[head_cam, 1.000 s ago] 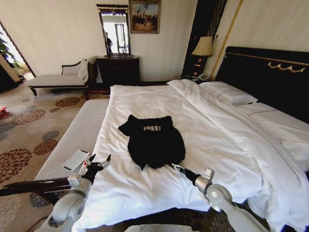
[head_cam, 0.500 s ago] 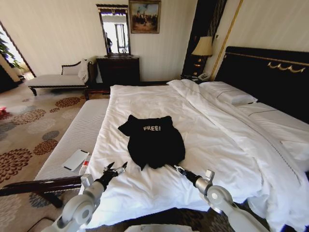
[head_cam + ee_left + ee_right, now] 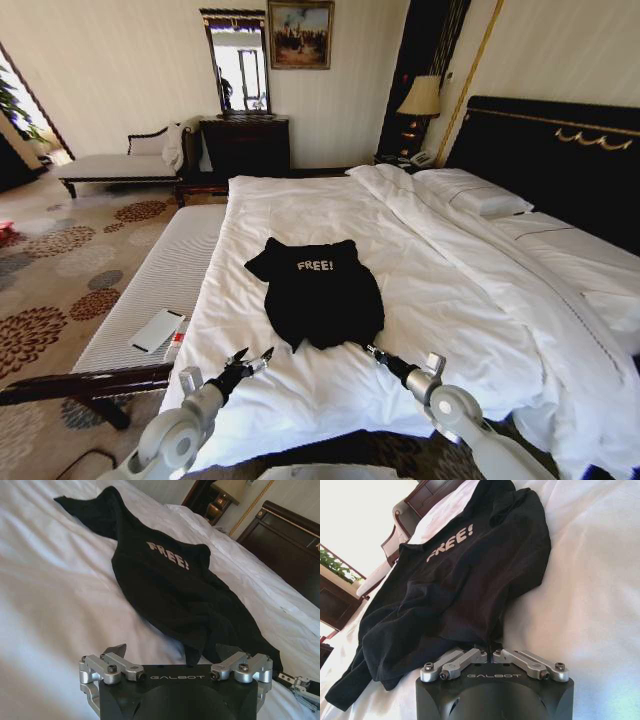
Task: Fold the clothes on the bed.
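The bed (image 3: 330,400) carried the crumpled black T-shirt (image 3: 320,295) mid-duvet, toward its foot edge. The right gripper (image 3: 372,350), fingers closed, touched the hem; a good grasp probably needed both hem corners pinched together. The left gripper (image 3: 252,361), fingers spread, had advanced from the bed's left edge toward the hem.
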You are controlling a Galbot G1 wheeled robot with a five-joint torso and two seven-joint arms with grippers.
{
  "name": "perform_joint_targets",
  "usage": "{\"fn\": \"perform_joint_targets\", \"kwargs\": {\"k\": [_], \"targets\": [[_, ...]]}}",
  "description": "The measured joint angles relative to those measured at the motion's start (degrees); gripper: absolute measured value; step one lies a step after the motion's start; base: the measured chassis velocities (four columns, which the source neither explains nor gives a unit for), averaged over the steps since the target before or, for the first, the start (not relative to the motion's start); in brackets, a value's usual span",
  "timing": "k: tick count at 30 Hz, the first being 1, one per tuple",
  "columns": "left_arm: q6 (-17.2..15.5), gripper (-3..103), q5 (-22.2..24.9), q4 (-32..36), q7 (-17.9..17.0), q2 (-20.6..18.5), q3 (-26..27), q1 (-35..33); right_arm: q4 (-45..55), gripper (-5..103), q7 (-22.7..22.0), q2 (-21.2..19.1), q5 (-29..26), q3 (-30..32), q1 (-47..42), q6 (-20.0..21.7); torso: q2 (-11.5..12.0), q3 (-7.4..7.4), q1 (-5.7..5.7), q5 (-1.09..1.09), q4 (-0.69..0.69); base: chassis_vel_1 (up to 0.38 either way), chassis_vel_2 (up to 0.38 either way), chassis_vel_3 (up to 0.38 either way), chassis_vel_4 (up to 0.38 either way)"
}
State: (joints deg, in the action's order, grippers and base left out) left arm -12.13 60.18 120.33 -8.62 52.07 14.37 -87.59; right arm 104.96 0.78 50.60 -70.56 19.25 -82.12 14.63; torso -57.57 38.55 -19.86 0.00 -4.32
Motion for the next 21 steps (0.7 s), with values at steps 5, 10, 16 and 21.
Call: {"fn": "perform_joint_targets", "kwargs": {"k": [5,10,16,21], "targets": [[0.3,100,0.3,-3.3,-0.1,3.1,-4.8,3.2,0.2,1,-0.1,-0.2,0.1,0.5,-0.2,0.0,0.0,0.00,0.00,0.00,0.00,0.000,0.000,0.000,0.000],[1.5,100,-2.2,-4.9,1.7,4.8,-6.7,4.2,0.3,1,-0.2,-0.4,0.2,0.8,-0.5,0.0,0.0,0.00,0.00,0.00,0.01,0.000,0.000,0.000,0.000],[3.0,100,-6.7,-6.4,3.6,5.7,-8.1,5.2,0.4,1,-0.2,-0.3,0.6,0.9,-0.9,0.0,0.0,0.00,0.00,0.00,0.01,0.000,0.000,0.000,0.000],[4.4,99,-10.6,-8.3,4.7,7.1,-9.9,6.8,0.4,1,-0.1,-0.1,1.1,0.8,-1.2,0.0,0.0,0.00,0.00,0.00,0.01,0.000,0.000,0.000,0.000]]}}
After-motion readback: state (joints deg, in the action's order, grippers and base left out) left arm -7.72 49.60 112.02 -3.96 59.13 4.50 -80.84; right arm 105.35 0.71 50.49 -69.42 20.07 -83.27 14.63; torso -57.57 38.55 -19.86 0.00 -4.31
